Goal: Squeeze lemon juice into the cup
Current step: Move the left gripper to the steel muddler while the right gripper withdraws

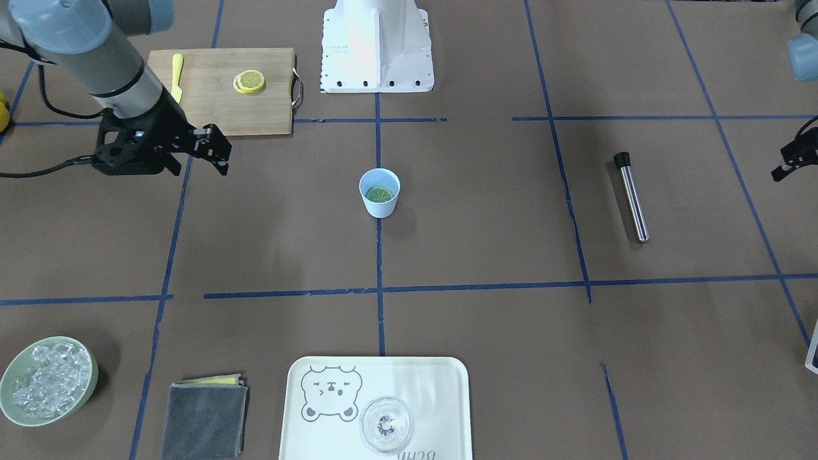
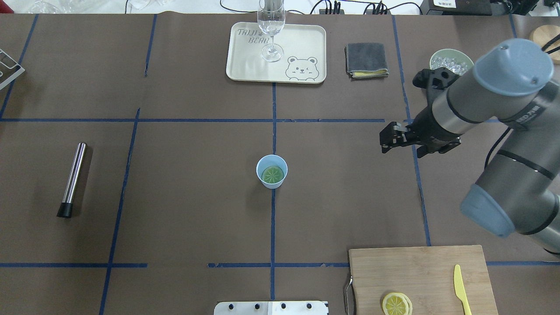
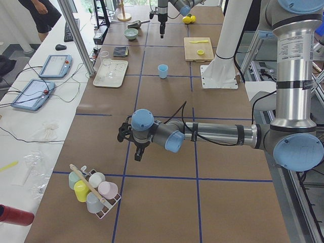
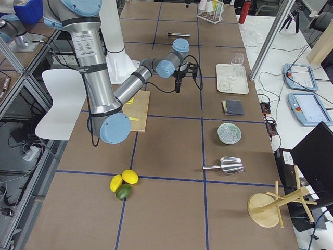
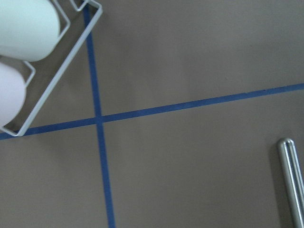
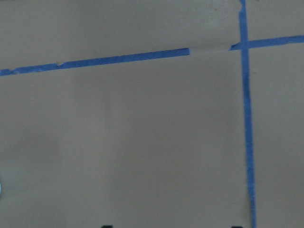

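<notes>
Segmented lime slice (image 2: 273,174), seemingly flat, inside tapered cup (image 1: 379,208).

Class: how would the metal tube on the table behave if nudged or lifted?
The tube lies on its side and looks round, so a sideways nudge would probably roll it. Its polished wall looks smooth, so it may slip in a grip. It looks rigid, unlikely to bend.
</notes>
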